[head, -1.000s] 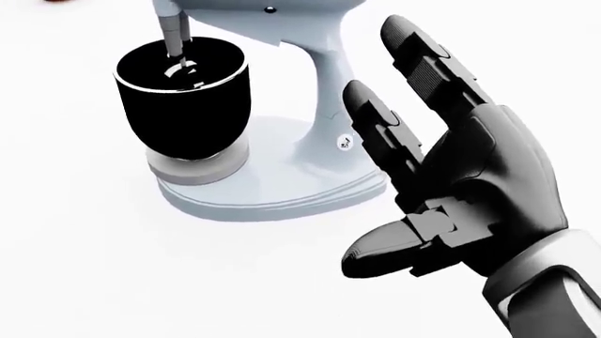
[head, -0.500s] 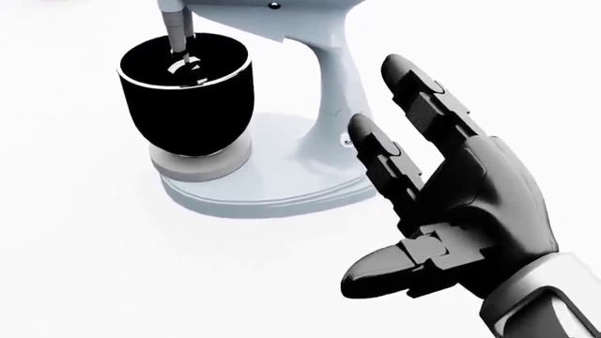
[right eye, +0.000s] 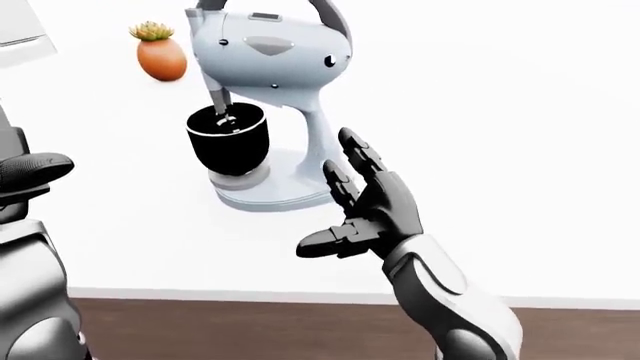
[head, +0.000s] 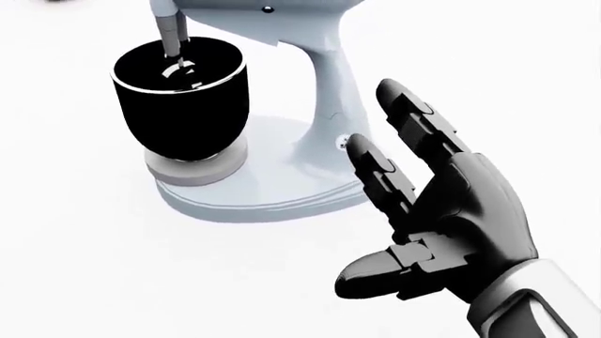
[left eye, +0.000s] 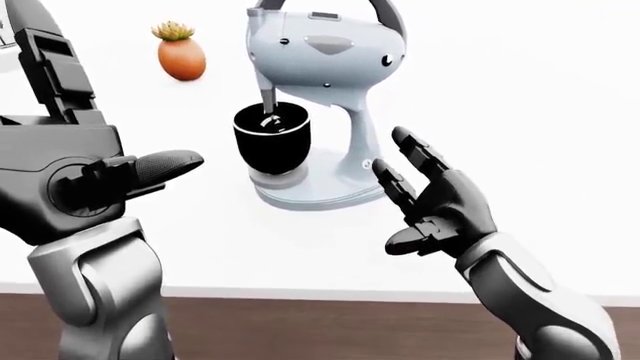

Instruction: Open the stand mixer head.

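The flat white counter (left eye: 560, 187) is shown extending to a straight near edge along the bottom of the left-eye view, where a dark brown wooden band (left eye: 300, 330) is running beneath it. Bare counter surface is lying to the right of the mixer and between the mixer base and that near edge.

The pale blue-grey stand mixer (left eye: 325, 56) is standing upright on the counter, in the upper middle of the left-eye view. Its rounded head is sitting lowered, with a grey beater shaft (head: 172, 28) reaching down into the glossy black mixing bowl (head: 180, 98). The bowl is resting on a light grey round pedestal on the mixer's oval base (head: 273, 190). A slender neck is joining base and head, and a small round knob (head: 344, 143) is showing low on that neck. An orange rounded pot with a green spiky plant (left eye: 181, 54) is standing to the upper left, well apart from the mixer.

The right black three-finger hand (head: 442, 211) is being held open just right of the mixer neck, fingers spread and pointing upward, thumb extended leftward; no contact with the mixer can be confirmed. The left black three-finger hand (left eye: 75, 172) is being held raised at the left edge of the left-eye view, fingers apart, well clear of the mixer.
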